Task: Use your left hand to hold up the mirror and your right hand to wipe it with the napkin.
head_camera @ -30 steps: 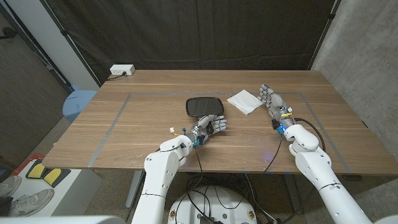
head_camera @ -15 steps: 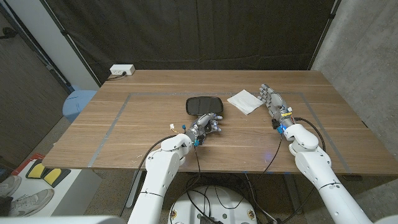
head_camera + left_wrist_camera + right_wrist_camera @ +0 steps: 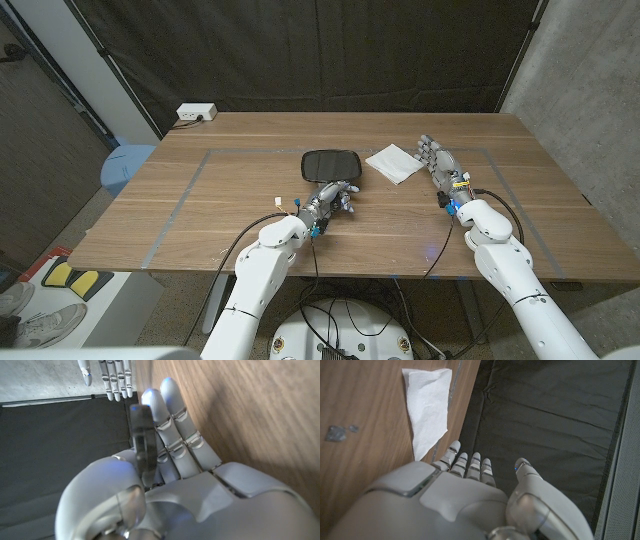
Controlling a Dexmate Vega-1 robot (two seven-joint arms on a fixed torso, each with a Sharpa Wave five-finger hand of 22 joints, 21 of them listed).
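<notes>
At mid-table the mirror point(image 3: 331, 165) was held over the taped rectangle, its dark glass face up and its handle end toward the robot. The left hand point(image 3: 333, 197) sat at that handle end; in the left wrist view the fingers point(image 3: 172, 420) were clear of the wood with the thumb curled over a thin dark edge, apparently the mirror's handle point(image 3: 142, 440), so it looked to have a pinch on it, though how firm that hold was could not be told. The glass looked to be some centimetres off the table. The napkin point(image 3: 394, 163) lay folded just to the mirror's right, and the right hand point(image 3: 439, 165) stood on its edge just beside it, fingers straight and apart, holding nothing; the right wrist view showed the napkin point(image 3: 426, 407) ahead of the fingertips point(image 3: 466, 466) and clear of them. The step in hand seemed to be securing and raising the mirror. To do it well, the left hand probably needed a deeper wrap on the handle before tilting, since a thumb-and-finger pinch on a thin edge could let the heavy glass end swing. Raising it slowly, face toward the right hand, would give a steady surface. The right hand could meanwhile close on the napkin's near corner, gathering enough paper to wipe without scraping fingertips on glass.
</notes>
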